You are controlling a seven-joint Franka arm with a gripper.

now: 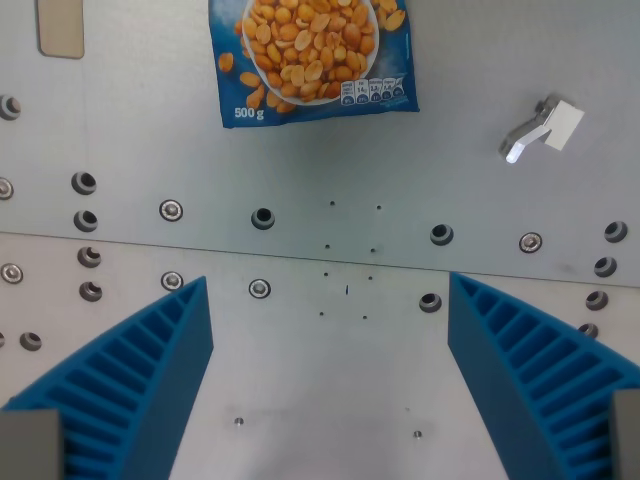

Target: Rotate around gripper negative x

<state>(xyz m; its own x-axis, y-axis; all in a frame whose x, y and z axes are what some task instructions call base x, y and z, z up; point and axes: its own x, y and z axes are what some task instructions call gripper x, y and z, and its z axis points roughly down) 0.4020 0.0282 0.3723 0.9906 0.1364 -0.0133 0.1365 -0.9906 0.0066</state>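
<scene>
At top centre, peanut bag (312, 58) marked "500 g"; gripper (330, 375) spread wide, holding nothing

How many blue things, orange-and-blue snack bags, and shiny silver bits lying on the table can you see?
Blue fingers: 2
Peanut bag: 1
Silver metal part with a white end: 1
Total: 4
The gripper is open, with nothing between its fingers.
</scene>
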